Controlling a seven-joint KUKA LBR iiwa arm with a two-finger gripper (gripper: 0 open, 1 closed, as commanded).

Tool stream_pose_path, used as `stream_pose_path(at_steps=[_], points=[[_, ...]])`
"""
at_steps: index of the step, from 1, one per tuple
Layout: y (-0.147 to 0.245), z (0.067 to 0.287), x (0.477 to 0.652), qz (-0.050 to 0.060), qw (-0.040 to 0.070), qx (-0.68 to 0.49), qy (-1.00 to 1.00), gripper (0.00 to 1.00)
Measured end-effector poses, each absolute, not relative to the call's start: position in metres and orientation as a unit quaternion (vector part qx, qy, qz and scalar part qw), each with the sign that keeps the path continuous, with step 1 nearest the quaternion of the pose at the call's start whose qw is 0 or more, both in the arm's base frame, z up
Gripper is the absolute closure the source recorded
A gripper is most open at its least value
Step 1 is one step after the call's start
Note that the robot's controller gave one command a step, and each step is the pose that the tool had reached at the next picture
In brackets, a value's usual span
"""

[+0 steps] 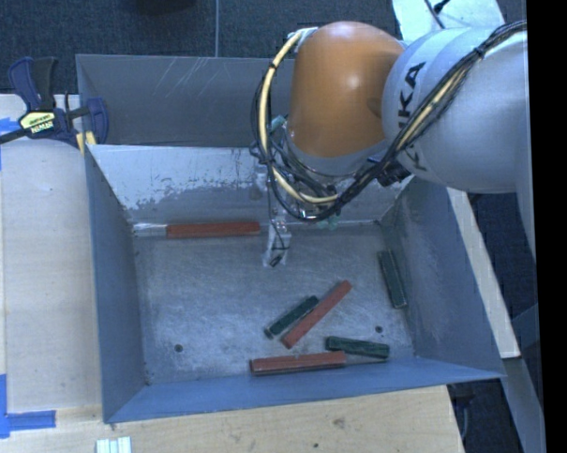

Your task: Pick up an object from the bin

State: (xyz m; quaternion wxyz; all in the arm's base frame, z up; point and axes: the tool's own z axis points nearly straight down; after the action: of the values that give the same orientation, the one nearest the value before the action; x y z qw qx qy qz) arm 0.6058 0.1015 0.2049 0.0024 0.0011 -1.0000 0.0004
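My gripper (276, 252) hangs below the orange-covered wrist, over the bin's back middle floor, with nothing visible between its tips. Just left of it a long red-brown stick (213, 230) lies along the back wall's foot. In front of the gripper, a dark green stick (293, 316) and a red-brown stick (317, 314) lie side by side on the floor.
Another red-brown stick (298, 363) lies along the front wall, with a dark green stick (357, 347) at its right end. A further dark green stick (392, 278) leans by the right wall. The arm covers the bin's back right corner.
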Motion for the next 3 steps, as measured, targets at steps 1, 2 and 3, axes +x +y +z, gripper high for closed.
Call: stream_pose_path(at_steps=[1,2,3], points=[[0.004,0.067,0.543,0.000,0.002,0.115,-0.993,0.00],[0.026,0.101,0.541,0.000,-0.004,0.191,-0.981,0.00],[0.021,0.108,0.533,0.000,-0.001,0.251,-0.968,0.00]])
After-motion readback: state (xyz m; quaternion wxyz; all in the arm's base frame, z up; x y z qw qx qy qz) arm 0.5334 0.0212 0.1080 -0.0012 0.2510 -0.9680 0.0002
